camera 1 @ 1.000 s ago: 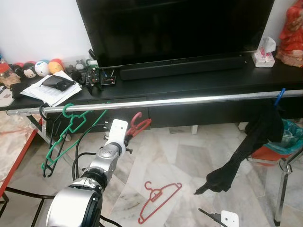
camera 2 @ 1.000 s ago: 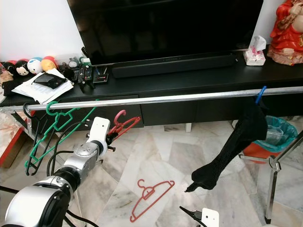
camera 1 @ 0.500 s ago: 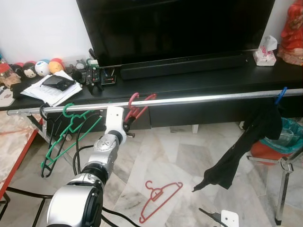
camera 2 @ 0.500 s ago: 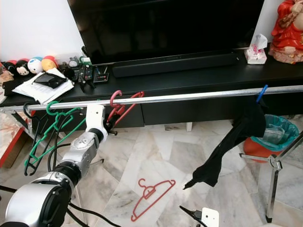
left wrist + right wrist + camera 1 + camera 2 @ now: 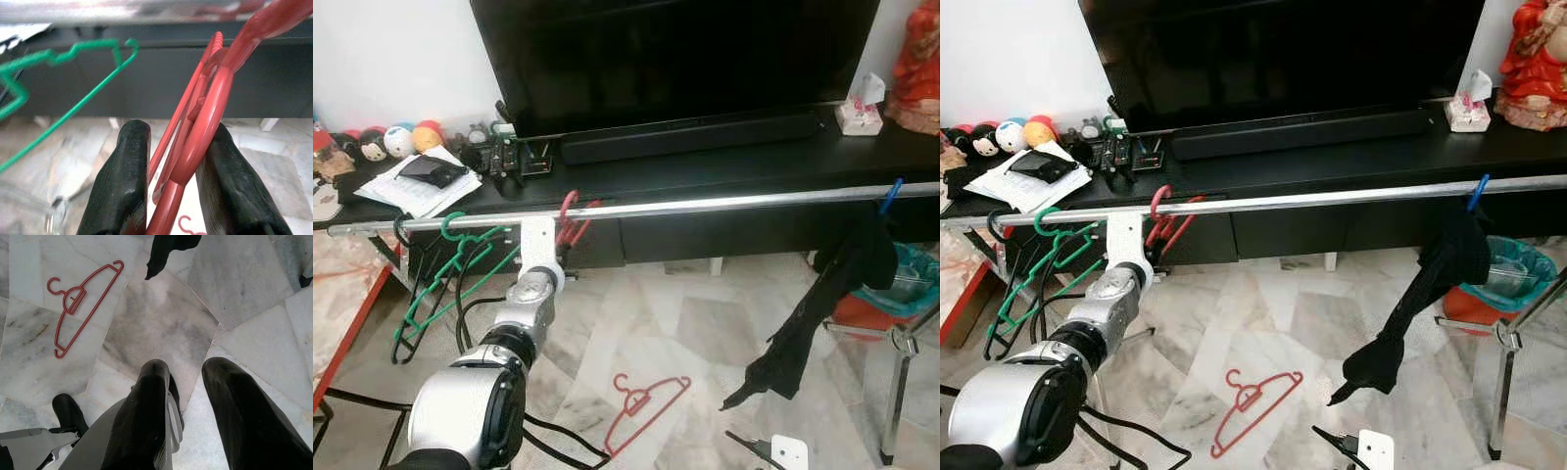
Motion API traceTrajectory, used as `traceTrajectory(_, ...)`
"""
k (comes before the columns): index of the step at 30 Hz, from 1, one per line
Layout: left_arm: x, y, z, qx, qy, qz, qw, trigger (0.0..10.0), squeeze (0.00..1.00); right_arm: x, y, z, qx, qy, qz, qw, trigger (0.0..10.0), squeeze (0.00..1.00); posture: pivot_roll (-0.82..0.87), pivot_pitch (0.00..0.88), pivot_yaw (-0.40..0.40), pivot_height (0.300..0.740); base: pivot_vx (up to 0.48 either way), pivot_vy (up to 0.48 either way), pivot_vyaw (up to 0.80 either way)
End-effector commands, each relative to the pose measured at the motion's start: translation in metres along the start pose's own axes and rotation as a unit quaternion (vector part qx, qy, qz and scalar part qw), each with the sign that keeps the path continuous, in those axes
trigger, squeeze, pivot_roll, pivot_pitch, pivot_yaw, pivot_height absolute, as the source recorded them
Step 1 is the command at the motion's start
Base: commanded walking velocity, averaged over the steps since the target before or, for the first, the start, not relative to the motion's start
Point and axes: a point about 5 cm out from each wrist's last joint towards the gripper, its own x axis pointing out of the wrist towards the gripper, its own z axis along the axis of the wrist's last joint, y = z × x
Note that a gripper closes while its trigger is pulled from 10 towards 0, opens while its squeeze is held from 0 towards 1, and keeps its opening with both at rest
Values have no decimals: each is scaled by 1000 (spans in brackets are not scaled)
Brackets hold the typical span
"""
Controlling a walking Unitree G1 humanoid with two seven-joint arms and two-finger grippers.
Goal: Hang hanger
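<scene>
Marble floor is lying below the rail (image 5: 705, 207); left gripper (image 5: 171, 196), open around the red hanger (image 5: 210, 103), has left its hook hanging over that rail.

rail (image 5: 724, 204) before TV stand (image 5: 754, 162) | hanger (image 5: 646, 411) on floor (image 5: 705, 333)

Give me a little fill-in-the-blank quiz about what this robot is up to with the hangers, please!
The left gripper is open around a ____ hanger.
That hanger's hook is at the metal ____.
Beside it hangs a ____ hanger.
Another red hanger lies on the ____.

Missing words: red; rail; green; floor
</scene>
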Motion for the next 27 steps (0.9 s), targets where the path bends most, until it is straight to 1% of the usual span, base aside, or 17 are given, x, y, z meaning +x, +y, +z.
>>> traceTrajectory(1, 2, 10, 6, -12, 7, 28, 1000, 10000, 0, -1, 3, -4, 5, 6, 1, 1000, 10000, 0, -275, 0, 132, 740, 0, 0, 0)
traceTrajectory(5, 1, 8, -2, -13, 36, 19, 999, 10000, 0, -1, 2, -5, 3, 7, 1, 1000, 10000, 0, -274, 0, 128, 740, 0, 0, 0)
traceTrajectory(6, 1, 3, -6, -10, 45, -1, 999, 10000, 0, -1, 2, -5, 3, 7, 1, 1000, 10000, 0, -272, 0, 126, 740, 0, 0, 0)
traceTrajectory(10, -1, -4, -10, 5, 48, -32, 998, 10000, 0, -1, 1, -5, 2, 7, 1, 1000, 10000, 0, -271, 0, 125, 740, 0, 0, 0)
traceTrajectory(11, -1, -5, -11, 10, 48, -36, 998, 10000, 243, -1, 1, -5, 1, 7, 1, 1000, 10000, 0, -269, 0, 124, 740, 0, 0, 0)
traceTrajectory(12, -1, -5, -11, 13, 47, -38, 998, 10000, 243, -1, 1, -5, 1, 7, 1, 1000, 10000, 0, -269, 0, 124, 740, 0, 0, 0)
traceTrajectory(13, -1, -6, -12, 11, 48, -38, 998, 10000, 1000, -1, 1, -5, 1, 7, 1, 1000, 10000, 0, -269, 0, 124, 740, 0, 0, 0)
traceTrajectory(17, -2, -5, -12, 6, 44, -40, 998, 10000, 1000, -1, 1, -4, 0, 6, 1, 1000, 10000, 0, -269, 0, 122, 740, 0, 0, 0)
traceTrajectory(19, -1, -4, -8, -3, 30, -45, 999, 10000, 1000, -1, 1, -4, 0, 6, 1, 1000, 10000, 0, -269, 0, 122, 740, 0, 0, 0)
traceTrajectory(21, -1, -4, -6, -7, 26, -49, 998, 10000, 1000, -1, 1, -4, 0, 6, 1, 1000, 10000, 0, -267, 0, 122, 740, 0, 0, 0)
traceTrajectory(27, 0, -5, -1, -6, 14, -63, 998, 10000, 1000, -1, 1, -4, -1, 6, 2, 1000, 10000, 0, -265, 0, 122, 740, 0, 0, 0)
